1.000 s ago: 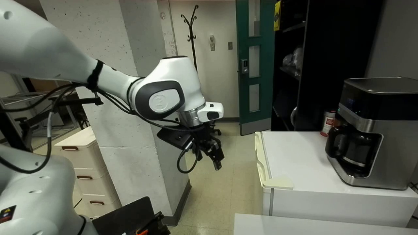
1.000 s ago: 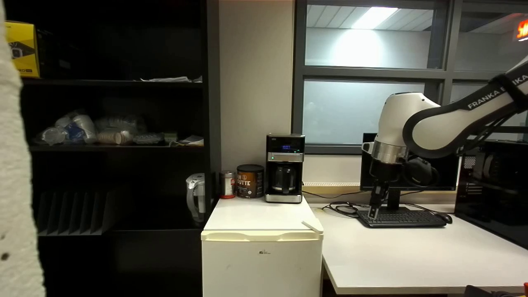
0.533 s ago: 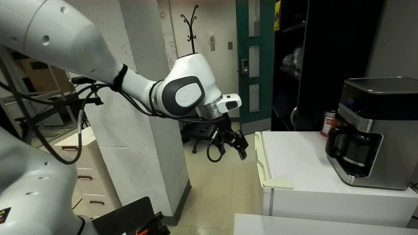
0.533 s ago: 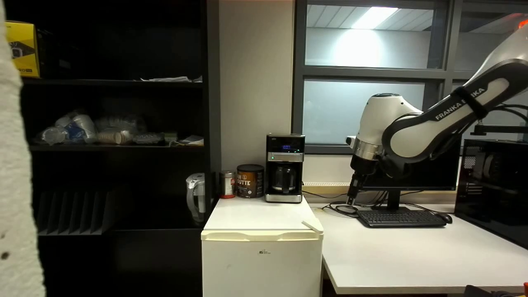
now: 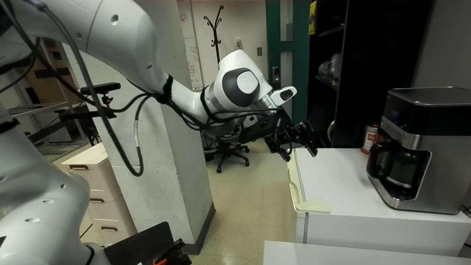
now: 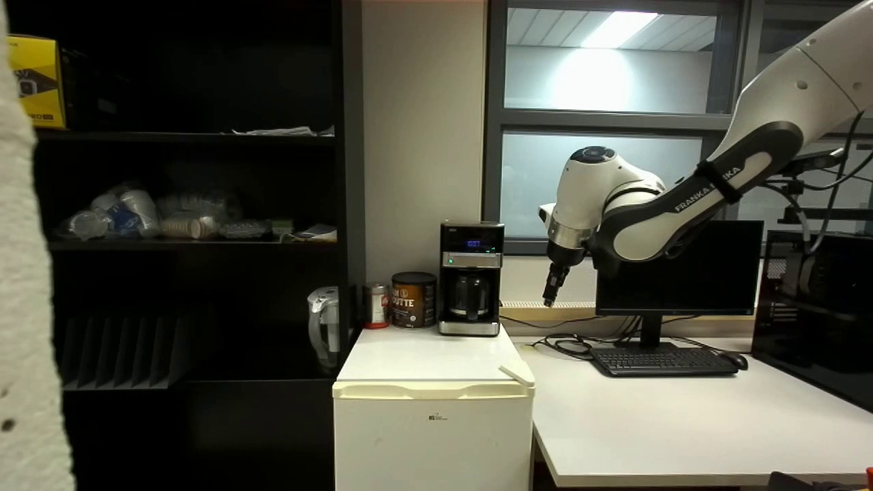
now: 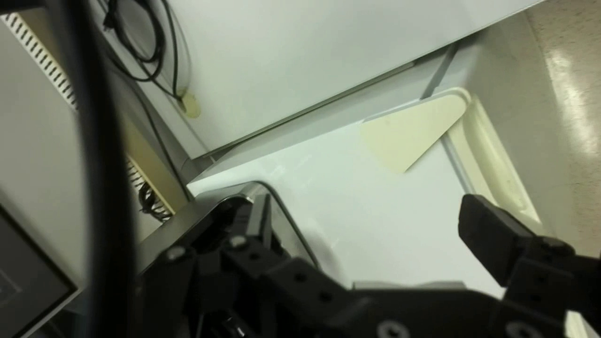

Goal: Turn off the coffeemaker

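The coffeemaker [image 5: 447,169] stands upright on the white mini fridge. It is dark grey and black with a silvery band, and also shows in an exterior view [image 6: 470,260]. Its display glows blue and a small green light is lit. The glass carafe [image 5: 401,169] with black handle sits inside it. My gripper [image 5: 300,155] is open and empty, in the air beside the fridge's front edge, apart from the coffeemaker. In the wrist view, my two fingers [image 7: 366,211] are wide apart; the coffeemaker's grey side [image 7: 178,226] is partly hidden behind one finger.
The white mini fridge [image 6: 430,450] has a cream hinge cover [image 7: 413,126]. A red-and-silver can [image 6: 376,305] and a brown can [image 6: 413,300] stand beside the coffeemaker. The desk [image 6: 682,423] holds a monitor [image 6: 723,286] and keyboard [image 6: 665,359]. A concrete pillar [image 5: 191,165] stands behind the arm.
The arm has moved up and toward the fridge and coffeemaker, and its wrist has turned. Both gripper fingers now show spread apart. The coffeemaker has not moved.
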Robot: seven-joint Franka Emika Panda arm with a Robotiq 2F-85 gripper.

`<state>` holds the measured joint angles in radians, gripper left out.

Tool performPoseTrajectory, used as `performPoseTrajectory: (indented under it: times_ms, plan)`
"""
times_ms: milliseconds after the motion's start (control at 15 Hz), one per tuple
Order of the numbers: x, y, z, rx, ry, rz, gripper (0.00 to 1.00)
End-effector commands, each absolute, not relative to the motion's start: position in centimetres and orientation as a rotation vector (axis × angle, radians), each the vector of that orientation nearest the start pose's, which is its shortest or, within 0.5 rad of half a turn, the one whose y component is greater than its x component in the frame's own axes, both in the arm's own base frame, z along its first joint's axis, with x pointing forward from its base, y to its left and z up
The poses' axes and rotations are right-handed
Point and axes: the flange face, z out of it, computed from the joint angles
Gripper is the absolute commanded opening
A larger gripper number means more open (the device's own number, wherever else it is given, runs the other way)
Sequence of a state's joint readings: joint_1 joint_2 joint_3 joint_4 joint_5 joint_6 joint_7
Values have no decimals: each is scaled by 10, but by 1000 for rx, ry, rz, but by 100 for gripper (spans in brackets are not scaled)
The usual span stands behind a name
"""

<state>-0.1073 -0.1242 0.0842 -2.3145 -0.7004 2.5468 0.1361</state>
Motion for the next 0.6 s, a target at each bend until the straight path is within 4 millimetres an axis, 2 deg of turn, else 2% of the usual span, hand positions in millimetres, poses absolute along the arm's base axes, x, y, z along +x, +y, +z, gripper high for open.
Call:
performPoseTrajectory:
  times_ms: [0,533]
  plan:
    - [574,-2,434,-3567,-716,-763,100]
    - [667,8,423,-3582,-881,-1007,100]
